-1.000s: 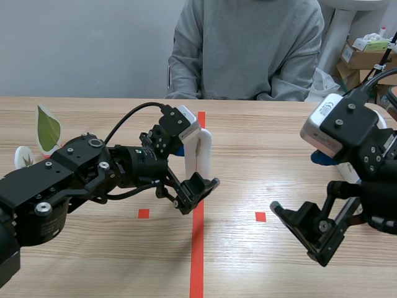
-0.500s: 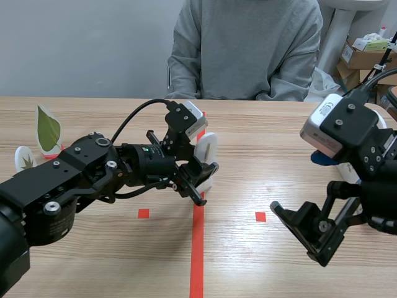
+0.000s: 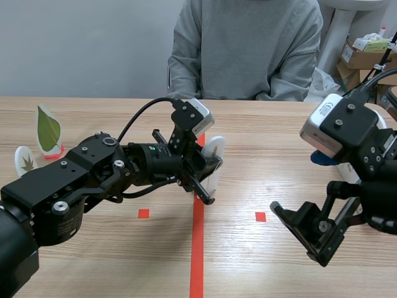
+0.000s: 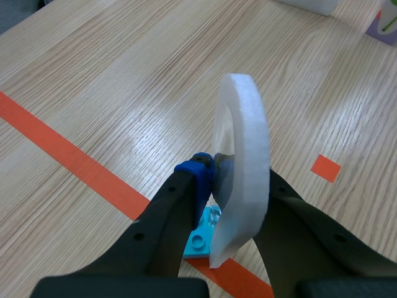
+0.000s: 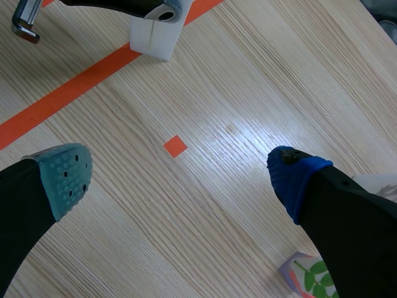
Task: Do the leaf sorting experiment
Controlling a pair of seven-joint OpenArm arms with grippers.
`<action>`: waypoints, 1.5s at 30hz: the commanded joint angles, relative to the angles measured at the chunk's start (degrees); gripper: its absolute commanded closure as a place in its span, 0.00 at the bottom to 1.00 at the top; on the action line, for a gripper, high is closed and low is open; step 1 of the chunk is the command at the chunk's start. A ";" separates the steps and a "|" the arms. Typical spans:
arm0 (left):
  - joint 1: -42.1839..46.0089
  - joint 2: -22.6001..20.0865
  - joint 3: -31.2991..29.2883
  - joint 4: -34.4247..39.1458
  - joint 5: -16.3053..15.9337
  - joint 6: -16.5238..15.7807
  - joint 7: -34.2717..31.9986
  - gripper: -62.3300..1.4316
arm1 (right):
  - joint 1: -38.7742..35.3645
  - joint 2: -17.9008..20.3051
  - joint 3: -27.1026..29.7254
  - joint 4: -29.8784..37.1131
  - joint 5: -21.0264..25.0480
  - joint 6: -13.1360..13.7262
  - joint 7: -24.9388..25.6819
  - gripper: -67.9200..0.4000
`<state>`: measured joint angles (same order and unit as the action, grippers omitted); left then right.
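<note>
Where the long tape line (image 3: 197, 248) runs down the desk (image 3: 260, 273), you find the left claw (image 3: 206, 172) clamped on a white foam disc (image 4: 245, 143). The disc is held on edge, with one finger against each flat face.

- Foam disc: low over the tape line, near the desk's middle. You cannot tell whether its lower edge touches the wood.
- Light blue studded plate (image 4: 201, 237): at the disc's lower edge, between the left claw's fingers.
- Right claw (image 5: 180, 180): fingers wide apart and gripping nothing. It hangs over bare wood near a small orange-red square (image 5: 175, 146), well apart from the disc.
- Green leaf card (image 3: 48, 129): upright at the desk's far left, beyond the left arm.
- Small white disc with a leaf picture (image 3: 25, 159): just beside that card.
- Card with a green leaf print (image 5: 310, 276): on the desk below the right claw's blue-padded finger.
- Person in a grey sweatshirt (image 3: 248, 43): seated across from you.
</note>
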<state>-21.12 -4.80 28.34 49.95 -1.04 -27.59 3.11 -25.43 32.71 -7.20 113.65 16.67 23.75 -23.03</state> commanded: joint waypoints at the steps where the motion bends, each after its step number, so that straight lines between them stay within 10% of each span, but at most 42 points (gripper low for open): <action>1: -0.76 0.31 -0.39 0.98 -0.17 0.04 -0.81 0.91 | 0.52 0.11 0.81 0.79 -0.02 -0.17 0.26 0.15; 10: 1.68 -0.52 -1.16 3.54 -0.20 -0.17 -1.79 0.91 | 0.52 0.11 0.81 0.79 -0.02 -0.17 0.26 0.15; 19: 18.71 -4.15 -12.55 25.27 -1.01 -0.17 -0.94 0.91 | 0.52 0.11 0.81 0.79 -0.02 -0.17 0.28 0.15; 27: 33.18 -4.11 -26.95 37.57 -10.23 -0.22 -0.70 0.91 | 0.52 0.11 0.81 0.79 -0.02 -0.17 0.26 0.15; 45: 28.94 -4.79 -43.25 26.86 -14.62 2.86 0.09 0.91 | 0.52 0.11 0.81 0.79 -0.04 -0.17 0.26 0.15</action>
<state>8.93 -9.21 -15.29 76.95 -15.05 -24.60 3.90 -25.43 32.71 -7.20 113.65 16.67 23.75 -23.05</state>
